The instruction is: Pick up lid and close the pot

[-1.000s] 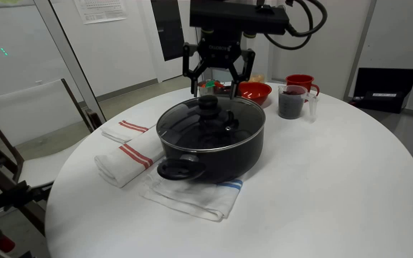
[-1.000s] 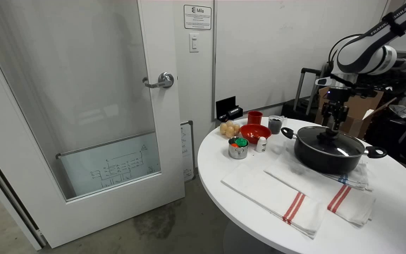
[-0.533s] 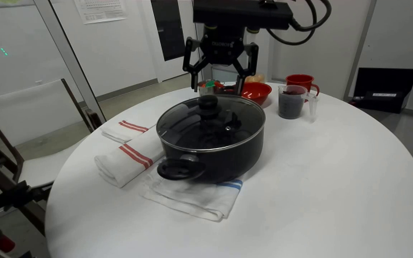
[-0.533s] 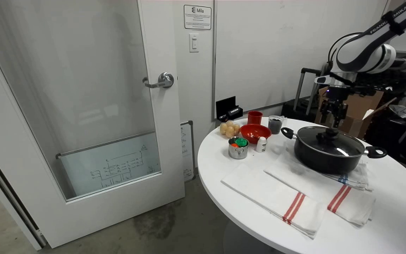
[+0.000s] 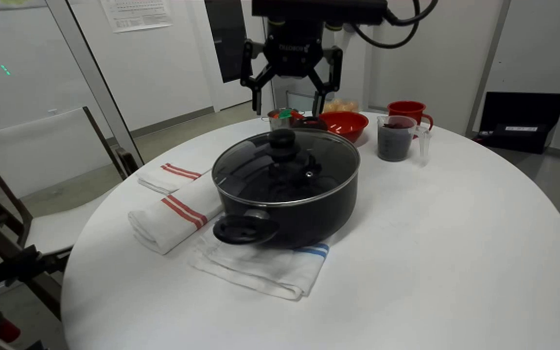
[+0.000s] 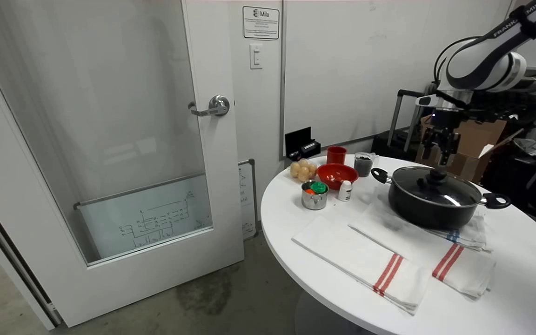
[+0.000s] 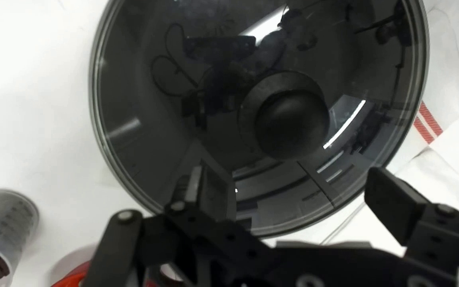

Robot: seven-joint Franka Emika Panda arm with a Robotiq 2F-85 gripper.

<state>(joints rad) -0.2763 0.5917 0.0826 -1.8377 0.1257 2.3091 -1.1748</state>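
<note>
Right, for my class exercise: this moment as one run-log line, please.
gripper: open, nothing held, clear of knob | lid: on pot | pot: on blue-striped towel | closing: looks done

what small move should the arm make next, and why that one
Probably lift the open jaws a little higher, away from the pot: the lid appears seated on it, and the jaws stand apart from the lid's black knob, holding nothing, so lowering them might only disturb the lid.
</note>
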